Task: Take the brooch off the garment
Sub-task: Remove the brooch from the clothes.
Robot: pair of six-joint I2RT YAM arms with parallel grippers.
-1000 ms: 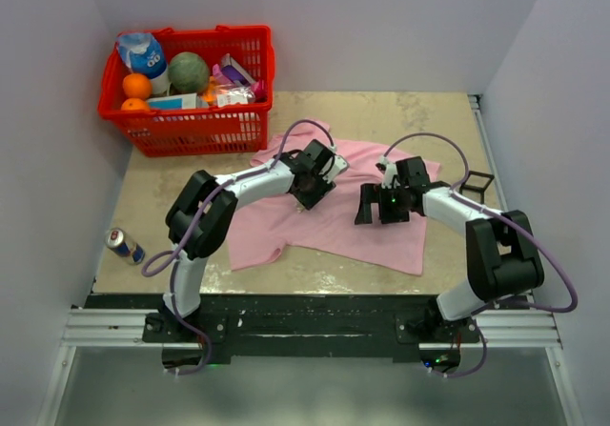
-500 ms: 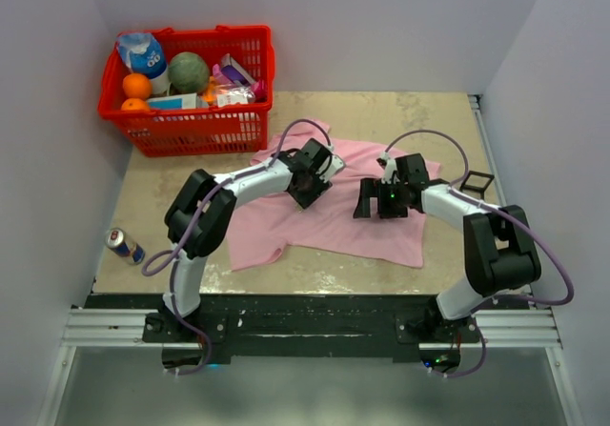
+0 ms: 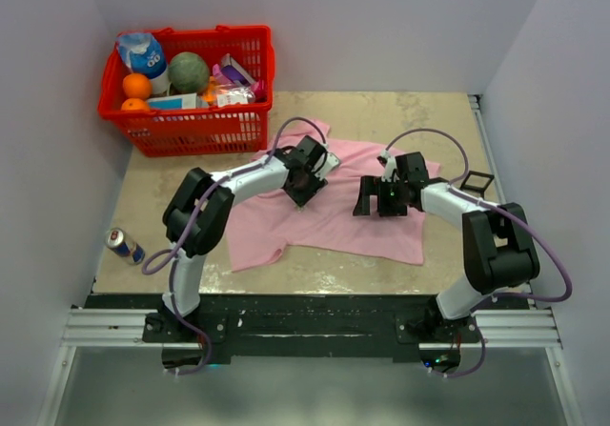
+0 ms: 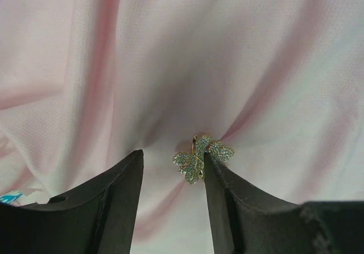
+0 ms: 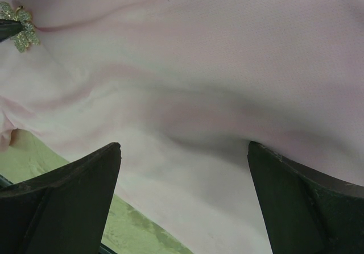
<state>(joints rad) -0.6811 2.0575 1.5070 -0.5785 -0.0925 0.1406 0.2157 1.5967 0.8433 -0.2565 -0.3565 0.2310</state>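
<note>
The light pink T-shirt (image 3: 334,224) lies spread on the table between the two arms. The brooch (image 4: 202,157), a small gold leaf-like cluster with pale stones, is pinned to creased cloth. My left gripper (image 4: 172,154) is open low over the shirt (image 4: 239,66), with the brooch between its fingers and against the inner face of the right finger (image 4: 227,197). In the top view this gripper (image 3: 303,184) hides part of the brooch. My right gripper (image 3: 374,203) is wide open and empty just above the shirt (image 5: 227,66). Its wrist view (image 5: 183,146) shows the brooch (image 5: 20,28) far at the upper left.
A red basket (image 3: 202,132) holding fruit, a bottle and packets stands at the back left. A drink can (image 3: 125,245) lies near the left front edge. A small black frame-like object (image 3: 478,182) sits right of the shirt. Walls close in both sides.
My left gripper has shifted slightly left and farther back over the shirt. My right gripper has crept slightly back and left. The shirt's near right edge has drawn in a little.
</note>
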